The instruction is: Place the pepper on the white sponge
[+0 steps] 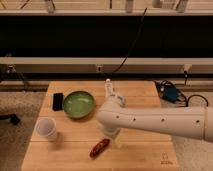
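One view to call here, looking down at a wooden table from the front. The big white arm reaches in from the right edge and across the middle of the tabletop, its rounded end sitting just right of centre. Below that end hangs the gripper, low over the wood near the front edge, and whether it is open or closed I cannot tell, because it is only a pale shape under the arm. Here is the pepper, dark red and glossy, lying on the bare wood at a slant, just left of the gripper and a touch lower in the picture. It looks close to the gripper, though whether the two touch I cannot say. Up at the arm's top edge stands a white bottle, upright, and right beside it a pale rounded lump peeks over the arm. Too much of it is covered to say whether that is the white sponge. To the left, a green bowl sits on the wood, with a flat black slab just beside it on its left. A white cup stands nearer the front left corner, well apart from the pepper. Off the table's right side lies a blue box with dark cables.
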`<state>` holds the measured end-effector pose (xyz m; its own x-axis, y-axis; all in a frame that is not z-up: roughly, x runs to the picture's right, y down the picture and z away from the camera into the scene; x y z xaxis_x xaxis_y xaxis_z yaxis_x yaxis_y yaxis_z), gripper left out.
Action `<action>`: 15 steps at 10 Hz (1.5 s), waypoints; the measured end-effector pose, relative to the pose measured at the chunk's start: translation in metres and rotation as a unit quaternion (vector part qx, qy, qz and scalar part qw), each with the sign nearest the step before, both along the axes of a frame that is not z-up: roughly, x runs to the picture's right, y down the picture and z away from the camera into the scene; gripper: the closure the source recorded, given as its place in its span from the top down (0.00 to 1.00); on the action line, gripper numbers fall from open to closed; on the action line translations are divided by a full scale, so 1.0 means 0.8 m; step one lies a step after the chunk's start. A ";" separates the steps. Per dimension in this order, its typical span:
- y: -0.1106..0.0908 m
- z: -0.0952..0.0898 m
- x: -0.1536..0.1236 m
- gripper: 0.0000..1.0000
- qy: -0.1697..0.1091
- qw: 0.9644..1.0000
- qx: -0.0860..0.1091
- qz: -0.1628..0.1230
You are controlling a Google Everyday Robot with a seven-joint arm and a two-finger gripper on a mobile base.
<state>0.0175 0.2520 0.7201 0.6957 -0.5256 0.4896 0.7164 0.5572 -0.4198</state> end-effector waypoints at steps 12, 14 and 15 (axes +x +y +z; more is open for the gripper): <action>0.042 0.040 -0.023 0.80 -0.032 0.999 0.001 -0.003; 0.046 0.043 -0.023 0.80 -0.034 0.999 0.002 -0.001; 0.049 0.043 -0.024 0.80 -0.035 0.999 0.001 0.001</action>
<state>-0.0017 0.2911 0.7549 0.6605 -0.5257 0.5361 0.7431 0.5598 -0.3667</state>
